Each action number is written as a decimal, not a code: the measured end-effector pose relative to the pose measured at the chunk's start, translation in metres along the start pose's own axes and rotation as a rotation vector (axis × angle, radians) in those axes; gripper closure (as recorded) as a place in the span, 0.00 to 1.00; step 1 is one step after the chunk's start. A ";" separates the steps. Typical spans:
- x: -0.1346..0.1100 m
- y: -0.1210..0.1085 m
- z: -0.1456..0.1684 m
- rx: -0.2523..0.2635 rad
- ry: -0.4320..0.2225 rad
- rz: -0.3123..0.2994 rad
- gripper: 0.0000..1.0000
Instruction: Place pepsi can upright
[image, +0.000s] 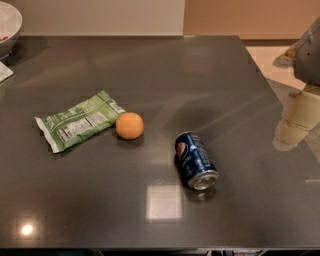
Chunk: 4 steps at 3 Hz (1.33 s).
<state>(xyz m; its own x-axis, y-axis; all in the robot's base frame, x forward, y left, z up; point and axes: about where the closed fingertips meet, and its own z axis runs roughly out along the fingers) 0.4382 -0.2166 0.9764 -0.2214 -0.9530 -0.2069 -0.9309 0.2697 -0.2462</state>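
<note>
The pepsi can (195, 159) lies on its side on the dark grey table (150, 65), a little right of centre. It is dark blue with a round red-white-blue logo, and its silver end faces the front right. My gripper (295, 122) hangs at the right edge of the view, pale cream below a grey arm part, well to the right of the can and apart from it. Nothing shows in the gripper.
An orange (129, 125) sits left of the can, touching a green snack bag (77, 126) further left. A white bowl (9, 25) stands at the back left corner. The table's right edge runs just behind the gripper.
</note>
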 end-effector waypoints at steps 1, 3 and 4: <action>0.000 0.000 0.000 0.000 0.000 0.000 0.00; -0.038 -0.010 0.030 -0.100 0.008 0.085 0.00; -0.059 -0.013 0.046 -0.140 0.033 0.167 0.00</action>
<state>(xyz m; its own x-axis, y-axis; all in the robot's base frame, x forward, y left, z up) 0.4766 -0.1577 0.9482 -0.3831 -0.9014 -0.2019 -0.9113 0.4045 -0.0770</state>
